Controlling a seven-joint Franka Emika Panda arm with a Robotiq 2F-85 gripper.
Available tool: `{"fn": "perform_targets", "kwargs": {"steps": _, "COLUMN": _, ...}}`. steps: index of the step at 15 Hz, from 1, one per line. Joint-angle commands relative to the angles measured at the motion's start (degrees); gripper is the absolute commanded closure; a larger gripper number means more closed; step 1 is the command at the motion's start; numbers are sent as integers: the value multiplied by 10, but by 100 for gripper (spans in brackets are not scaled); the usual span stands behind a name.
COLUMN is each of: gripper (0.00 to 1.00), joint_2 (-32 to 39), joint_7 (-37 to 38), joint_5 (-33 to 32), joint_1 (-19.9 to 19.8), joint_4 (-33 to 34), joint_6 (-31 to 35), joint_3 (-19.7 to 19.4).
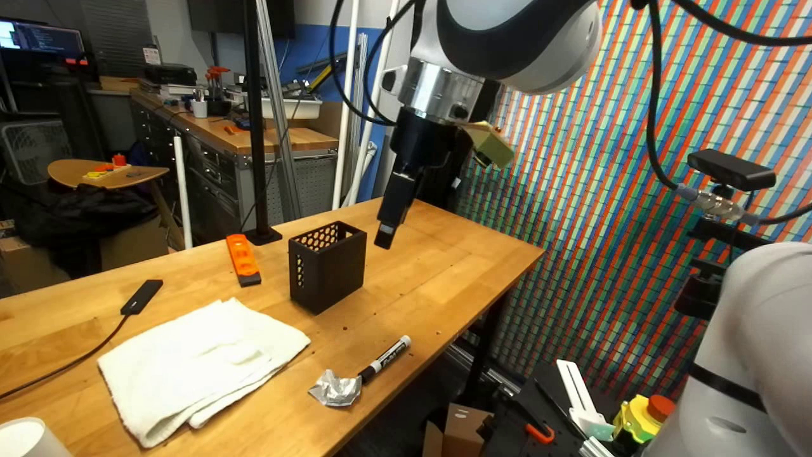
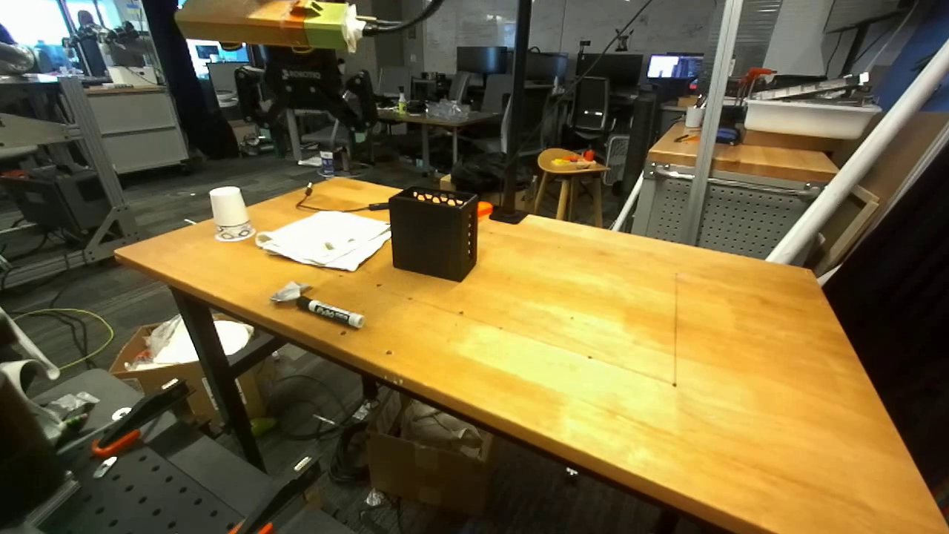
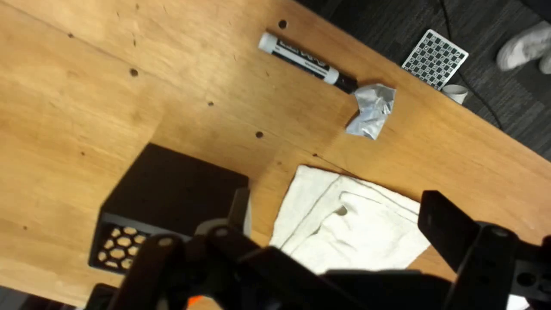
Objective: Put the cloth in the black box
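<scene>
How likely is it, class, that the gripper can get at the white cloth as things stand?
Probably yes: the gripper hangs open, nothing visible lies on the white cloth, and the black box stands apart from it.

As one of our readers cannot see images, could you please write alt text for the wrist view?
An open, empty black end effector frames a folded white cloth on a brown wooden table. A perforated black rectangular box stands at lower left; near the top, a white-and-black marker lies beside crumpled silver foil.
</scene>
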Motion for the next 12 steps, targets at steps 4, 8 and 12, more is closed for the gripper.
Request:
{"fn": "perform_targets", "kwargs": {"steps": 4, "gripper": 0, "joint_2": 113, "joint_7": -18, "joint_5": 4, "joint_1": 61, "joint_4": 91, "joint_6": 84, "joint_3": 58}}
{"fn": "perform_targets", "kwargs": {"steps": 8, "gripper": 0, "joint_2": 206, "joint_7": -45, "joint_5": 3, "joint_1": 74, "joint_4": 167, "joint_6": 119, "joint_3": 79}}
{"fn": "perform_targets", "kwargs": {"steps": 12, "gripper": 0, "joint_2": 307, "joint_7": -66, "joint_5": 1, "joint_1": 61, "joint_4": 235, "joint_6": 142, "joint_3": 107}}
